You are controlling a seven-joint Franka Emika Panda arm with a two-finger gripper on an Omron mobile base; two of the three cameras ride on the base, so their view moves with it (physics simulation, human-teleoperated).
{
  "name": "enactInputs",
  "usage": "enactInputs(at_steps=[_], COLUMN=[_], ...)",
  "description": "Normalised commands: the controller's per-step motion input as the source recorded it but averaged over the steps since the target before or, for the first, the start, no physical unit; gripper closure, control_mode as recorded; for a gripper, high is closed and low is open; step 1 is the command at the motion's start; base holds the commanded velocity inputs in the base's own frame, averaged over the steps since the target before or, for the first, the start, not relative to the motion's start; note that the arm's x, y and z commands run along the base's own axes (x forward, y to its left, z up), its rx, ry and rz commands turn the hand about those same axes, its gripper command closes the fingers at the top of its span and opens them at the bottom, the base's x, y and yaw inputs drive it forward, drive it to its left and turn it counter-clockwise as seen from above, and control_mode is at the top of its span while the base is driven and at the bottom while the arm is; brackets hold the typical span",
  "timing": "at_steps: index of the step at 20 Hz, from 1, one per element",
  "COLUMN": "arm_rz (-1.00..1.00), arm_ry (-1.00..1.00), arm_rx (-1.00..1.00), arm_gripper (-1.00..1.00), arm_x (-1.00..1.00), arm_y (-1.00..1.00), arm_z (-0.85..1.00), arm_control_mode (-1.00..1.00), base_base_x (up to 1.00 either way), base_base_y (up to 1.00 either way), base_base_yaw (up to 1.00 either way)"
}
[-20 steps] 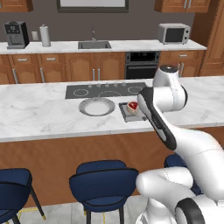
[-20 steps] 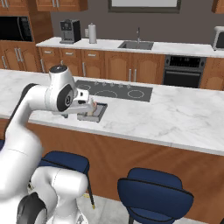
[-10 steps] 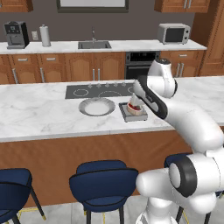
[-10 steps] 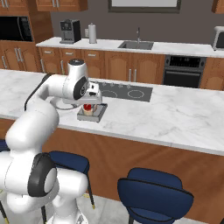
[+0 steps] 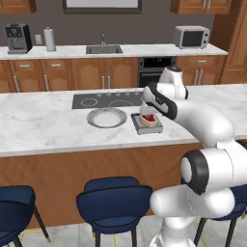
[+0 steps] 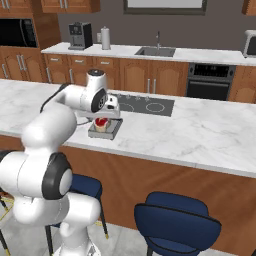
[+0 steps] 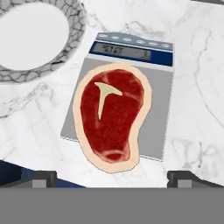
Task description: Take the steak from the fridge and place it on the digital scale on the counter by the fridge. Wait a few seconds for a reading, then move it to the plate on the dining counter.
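The steak (image 7: pixel 111 116), red with a pale rim, lies flat on the digital scale (image 7: pixel 161 103), its near end overhanging the slab's edge. My gripper (image 7: pixel 113 178) hovers open right above it, one fingertip on each side and neither touching the meat. From the base views, the hand (image 5: pixel 150 112) hangs over the steak (image 5: pixel 148 119) on the scale (image 5: pixel 144 128). The plate (image 5: pixel 107 117) sits just left of the scale on the dining counter (image 5: pixel 43 132). In the hand view the plate's rim (image 7: pixel 65 59) lies at upper left. The fridge is out of view.
A black cooktop (image 5: pixel 108 100) is set into the counter just behind the plate and scale. Blue stools (image 5: pixel 113 195) stand along the wood front. The rear counter holds a sink (image 5: pixel 103 49), a microwave (image 5: pixel 192 36) and a coffee machine (image 5: pixel 17 38).
The arm has swung round and its hand has shifted from beside the scale to right over it. The steak has stayed on the scale.
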Motion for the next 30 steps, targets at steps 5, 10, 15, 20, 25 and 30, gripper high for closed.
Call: enactInputs(at_steps=[5,10,15,20,25,30], arm_rz=[0.00,0.00,0.00,0.00,0.00,0.00], arm_ry=[0.00,0.00,0.00,-0.01,-0.01,-0.05], arm_rx=[0.00,0.00,0.00,0.00,0.00,0.00], arm_gripper=[-1.00,-1.00,-1.00,-1.00,-1.00,-1.00], arm_x=[0.51,0.03,0.00,0.00,-0.05,-0.05], arm_y=[0.06,0.00,0.00,0.03,0.00,0.09], arm_z=[-0.43,-0.12,-0.18,-0.01,0.00,0.00], arm_control_mode=[-1.00,-1.00,-1.00,-1.00,-1.00,-1.00], base_base_x=[0.00,0.00,0.00,0.00,0.00,0.00], base_base_y=[0.00,0.00,0.00,0.00,0.00,0.00], base_base_yaw=[0.00,0.00,0.00,0.00,0.00,0.00])
